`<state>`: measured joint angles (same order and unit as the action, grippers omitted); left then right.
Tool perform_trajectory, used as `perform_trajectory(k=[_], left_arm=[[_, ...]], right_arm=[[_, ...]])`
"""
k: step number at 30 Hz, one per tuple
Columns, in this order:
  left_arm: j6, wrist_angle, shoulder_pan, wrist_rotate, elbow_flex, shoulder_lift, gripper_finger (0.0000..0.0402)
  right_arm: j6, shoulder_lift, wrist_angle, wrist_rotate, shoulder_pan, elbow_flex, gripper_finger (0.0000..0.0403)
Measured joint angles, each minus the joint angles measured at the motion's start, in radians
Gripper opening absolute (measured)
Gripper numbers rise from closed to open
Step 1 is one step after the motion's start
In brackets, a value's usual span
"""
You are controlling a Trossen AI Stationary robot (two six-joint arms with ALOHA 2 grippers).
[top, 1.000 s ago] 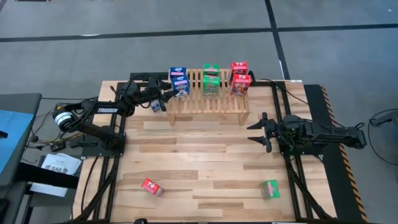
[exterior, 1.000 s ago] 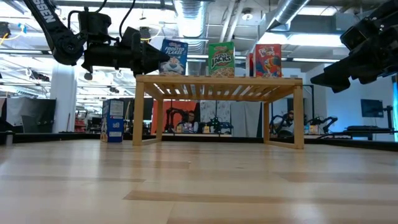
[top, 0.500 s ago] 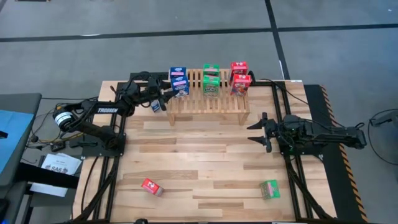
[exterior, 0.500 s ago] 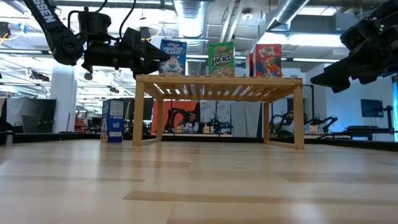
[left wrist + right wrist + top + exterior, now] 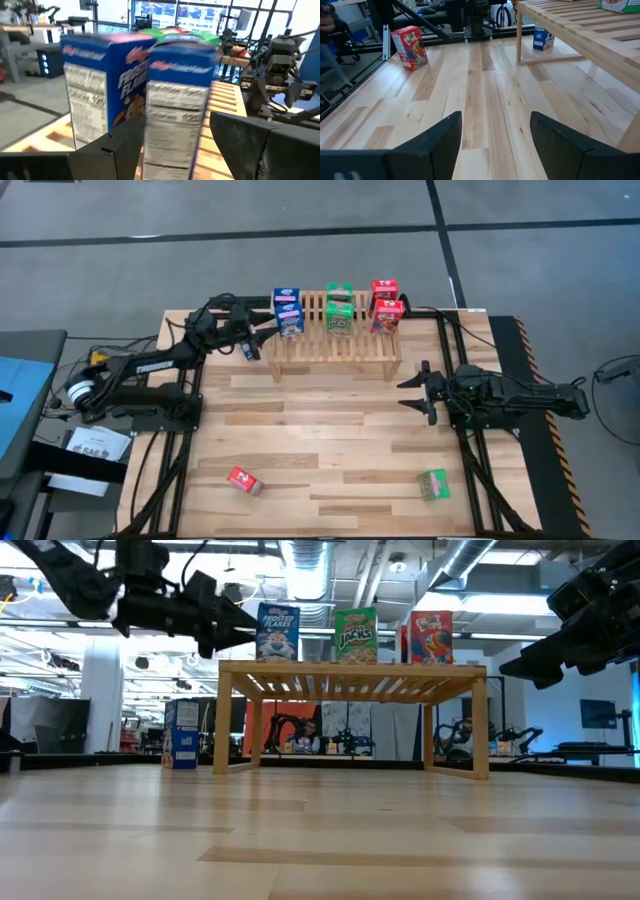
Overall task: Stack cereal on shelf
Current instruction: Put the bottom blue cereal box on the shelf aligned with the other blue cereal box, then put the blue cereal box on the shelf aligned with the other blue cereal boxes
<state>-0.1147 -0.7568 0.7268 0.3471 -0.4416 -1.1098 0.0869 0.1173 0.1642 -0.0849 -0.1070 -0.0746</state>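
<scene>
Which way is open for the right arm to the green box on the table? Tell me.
Probably yes: the right end effector hovers open over bare planks, and nothing stands between it and the green box lying near the table's front edge.

Pale wood, printed card, dark matt arms

The shelf [image 5: 336, 340] is light unvarnished slatted wood; the tabletop [image 5: 320, 440] is smooth planked wood with a soft sheen; cereal boxes [image 5: 355, 636] are glossy printed cardboard.

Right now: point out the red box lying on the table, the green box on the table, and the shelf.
red box [image 5: 242, 480], high view, its top face.
green box [image 5: 433, 484], high view, middle of its upper face.
shelf [image 5: 345, 346], high view, bare slats in front of the standing boxes.
</scene>
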Motion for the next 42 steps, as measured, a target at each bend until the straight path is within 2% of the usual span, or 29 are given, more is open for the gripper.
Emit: perform_trajectory(k=[8,16,28,37,42], left_arm=[[0.050,0.072,-0.043,-0.145,0.000,0.047,0.0218],[0.035,0.089,-0.076,-0.154,0.000,0.035,0.0218],[0.044,0.130,-0.104,-0.305,0.000,0.035,0.0218],[0.044,0.148,-0.118,-0.327,0.000,0.038,0.0218],[0.044,0.207,-0.134,-0.358,0.000,0.088,0.0218]], right_arm=[[0.000,0.000,0.000,0.000,0.000,0.000,0.0261],[0.000,0.000,0.000,0.000,0.000,0.000,0.0261],[0.000,0.000,0.000,0.000,0.000,0.000,0.0261],[0.000,0.000,0.000,0.000,0.000,0.000,0.0261],[0.000,0.000,0.000,0.000,0.000,0.000,0.0261]])
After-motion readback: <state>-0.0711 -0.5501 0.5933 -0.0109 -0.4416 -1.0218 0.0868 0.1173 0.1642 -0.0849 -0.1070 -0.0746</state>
